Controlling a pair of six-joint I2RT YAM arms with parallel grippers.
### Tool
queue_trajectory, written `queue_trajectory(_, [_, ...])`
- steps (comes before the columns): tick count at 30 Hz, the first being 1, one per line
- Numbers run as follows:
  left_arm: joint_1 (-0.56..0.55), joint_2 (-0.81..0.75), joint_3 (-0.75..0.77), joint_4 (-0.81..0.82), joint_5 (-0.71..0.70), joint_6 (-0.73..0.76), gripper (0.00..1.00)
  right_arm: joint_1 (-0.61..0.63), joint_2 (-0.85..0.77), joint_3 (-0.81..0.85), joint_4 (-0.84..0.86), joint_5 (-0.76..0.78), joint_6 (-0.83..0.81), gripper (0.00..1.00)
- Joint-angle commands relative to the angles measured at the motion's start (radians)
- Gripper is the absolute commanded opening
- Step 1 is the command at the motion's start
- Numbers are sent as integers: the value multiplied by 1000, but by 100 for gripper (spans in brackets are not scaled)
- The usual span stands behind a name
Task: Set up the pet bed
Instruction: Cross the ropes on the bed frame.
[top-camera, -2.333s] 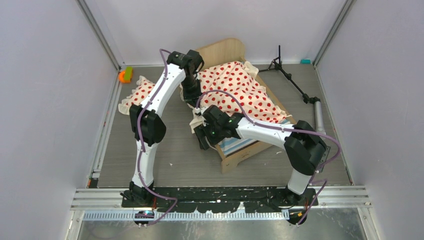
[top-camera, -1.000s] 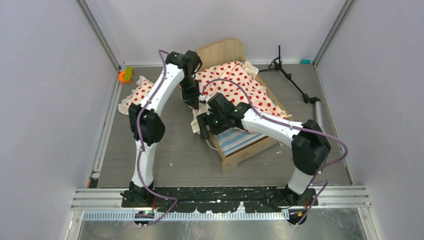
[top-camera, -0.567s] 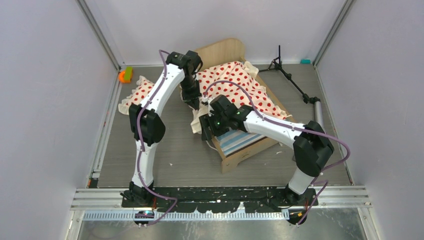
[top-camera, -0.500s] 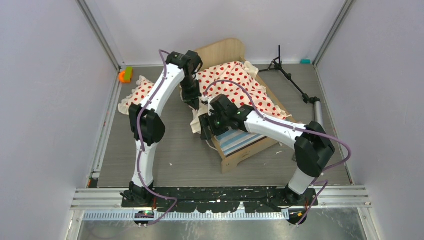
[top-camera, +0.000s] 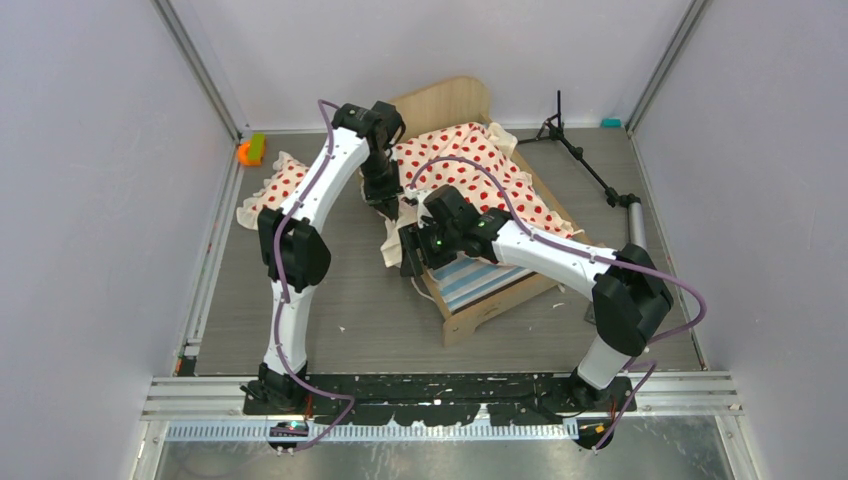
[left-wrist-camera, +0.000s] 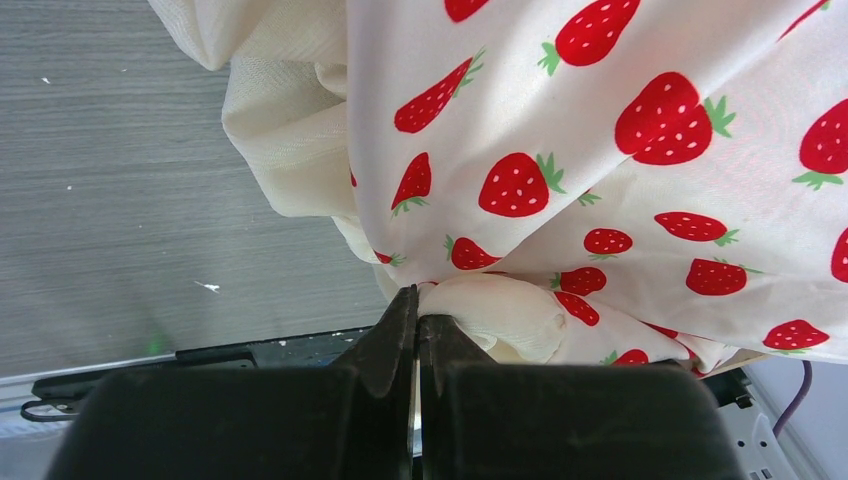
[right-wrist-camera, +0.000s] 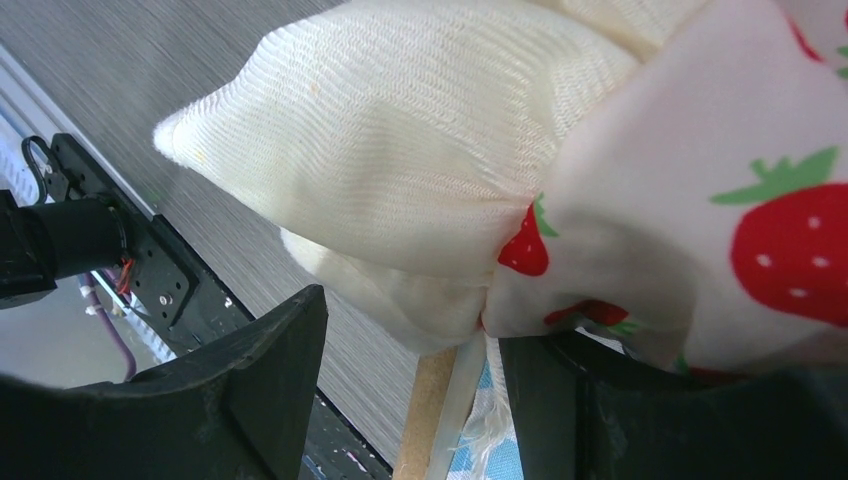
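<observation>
Now: left gripper (left-wrist-camera: 416, 322) pinched shut on bedding (left-wrist-camera: 620, 130) edge, anchoring it; right gripper (right-wrist-camera: 412, 335) open astride ruffled corner, likely to draw it over bed (top-camera: 497, 306)

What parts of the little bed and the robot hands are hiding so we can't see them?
- Mattress: top view, mostly under the strawberry blanket; only the near striped end shows.
- Left hand: top view, pinch hard to make out behind its own wrist.
- Right hand: wrist view, unclear whether its open fingers touch the ruffle.
- Pillow: top view, partly behind the left arm.
</observation>
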Motion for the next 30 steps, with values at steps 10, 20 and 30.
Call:
queue_trajectory(10, [-1, -54, 3, -41, 17, 18, 0, 17, 28, -8, 12, -56, 25, 68])
queue_trajectory(20, [-1, -50, 3, -38, 22, 17, 0, 39, 85, 1, -43, -29, 5, 69])
queue_trajectory(30, [-1, -48, 7, -37, 21, 19, 0, 38, 128, 19, -196, 153, -17, 75])
